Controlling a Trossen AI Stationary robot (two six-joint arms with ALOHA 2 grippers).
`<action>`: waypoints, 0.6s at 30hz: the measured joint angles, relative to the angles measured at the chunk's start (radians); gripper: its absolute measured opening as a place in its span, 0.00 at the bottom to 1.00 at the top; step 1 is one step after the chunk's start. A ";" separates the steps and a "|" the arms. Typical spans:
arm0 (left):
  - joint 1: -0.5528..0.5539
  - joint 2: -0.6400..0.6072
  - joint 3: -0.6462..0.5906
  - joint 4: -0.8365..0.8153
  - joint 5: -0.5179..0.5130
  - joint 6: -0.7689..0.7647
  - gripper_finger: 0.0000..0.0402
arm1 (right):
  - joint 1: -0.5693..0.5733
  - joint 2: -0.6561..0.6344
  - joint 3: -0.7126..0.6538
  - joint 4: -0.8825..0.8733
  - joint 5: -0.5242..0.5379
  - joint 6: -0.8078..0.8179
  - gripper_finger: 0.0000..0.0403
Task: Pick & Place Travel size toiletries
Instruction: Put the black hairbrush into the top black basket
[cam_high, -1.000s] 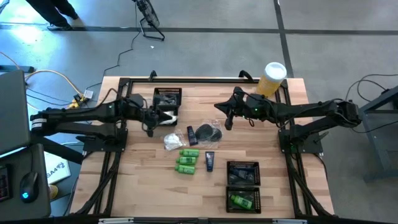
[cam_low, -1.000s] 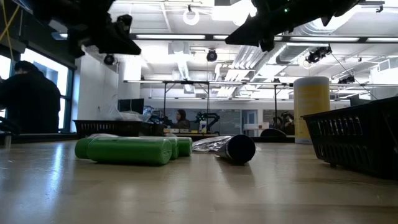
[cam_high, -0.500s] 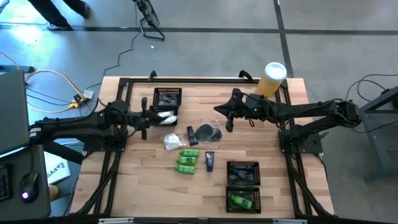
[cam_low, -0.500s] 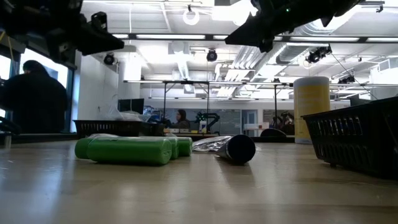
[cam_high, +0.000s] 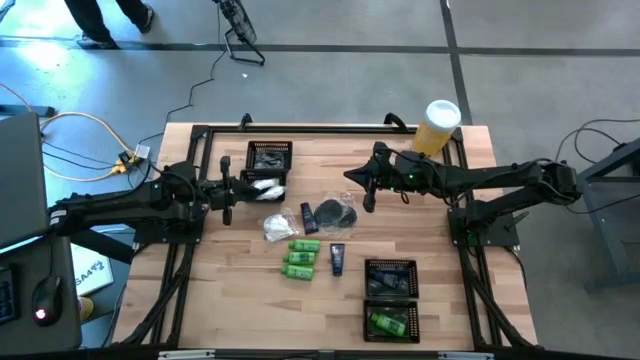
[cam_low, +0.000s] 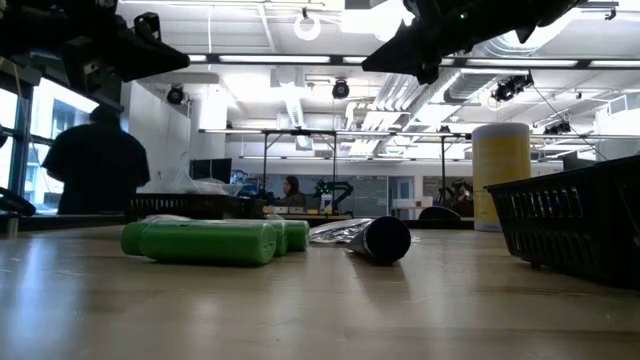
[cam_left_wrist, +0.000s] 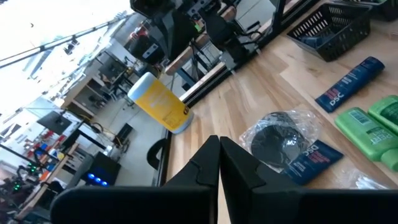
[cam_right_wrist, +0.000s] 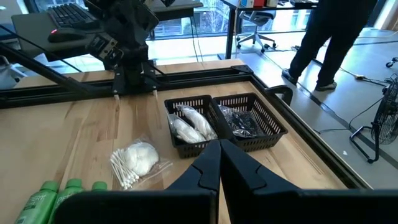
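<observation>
High view: both grippers clenched empty; smooth green bottles, possibly crinkly packet.

Robotics lab: ceiling strip lights, other robot rigs.

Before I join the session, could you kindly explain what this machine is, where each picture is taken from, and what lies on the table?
Two dark robot arms work over a wooden table. One camera looks straight down, one sits at table height, and one rides on each wrist. The left gripper and right gripper hang above the table, both shut and holding nothing. Loose in the middle lie green bottles, dark blue tubes, a round dark case and a white packet. Black mesh trays hold more items. A yellow cylinder stands at the far edge.
</observation>
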 joint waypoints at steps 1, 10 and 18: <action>0.000 0.000 0.000 0.000 0.000 -0.003 0.02 | 0.000 0.000 0.000 0.000 0.000 0.000 0.00; 0.000 0.003 0.000 -0.018 0.000 -0.025 0.02 | 0.000 0.000 0.000 0.038 0.003 0.129 0.00; 0.000 0.003 0.000 -0.055 -0.001 -0.023 0.02 | 0.021 0.000 0.000 0.077 -0.015 0.233 0.00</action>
